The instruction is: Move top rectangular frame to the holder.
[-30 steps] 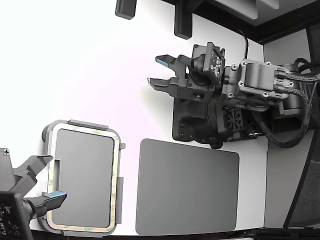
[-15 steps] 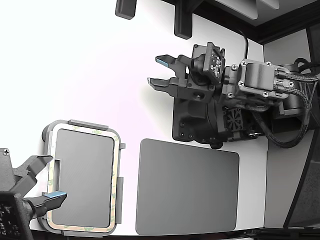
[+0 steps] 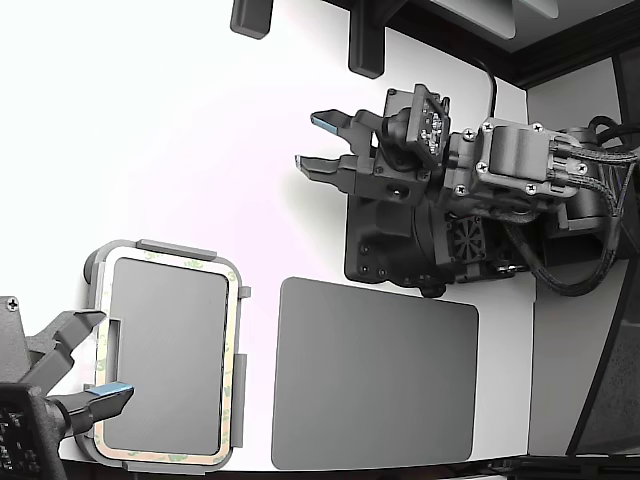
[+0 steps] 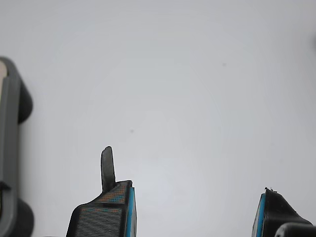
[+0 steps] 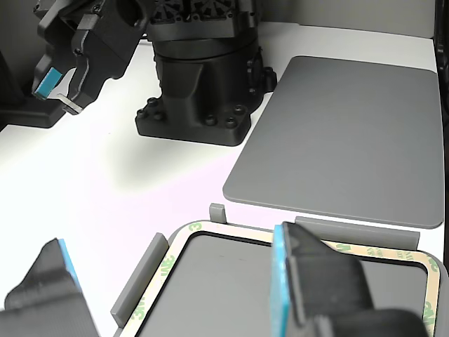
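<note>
The top rectangular frame (image 3: 165,355), with a beige-tan border with green blotches and a dark grey centre, lies flat inside the light grey holder (image 3: 175,247) at the exterior view's lower left. Its border (image 5: 210,235) and a holder tab (image 5: 137,277) show close up in the other view. My gripper (image 3: 320,142) hangs open over bare white table, far up and to the right of the frame. In the wrist view my gripper (image 4: 192,197) has nothing between its blue pads, and only the holder's edge (image 4: 9,138) shows. It also appears in the other view (image 5: 59,91).
A second arm's open gripper (image 3: 90,355) reaches over the frame's left edge in the exterior view. A larger plain dark grey mat (image 3: 375,375) lies right of the holder. My arm's black base (image 3: 400,240) stands just above the mat. Cables run at the far right.
</note>
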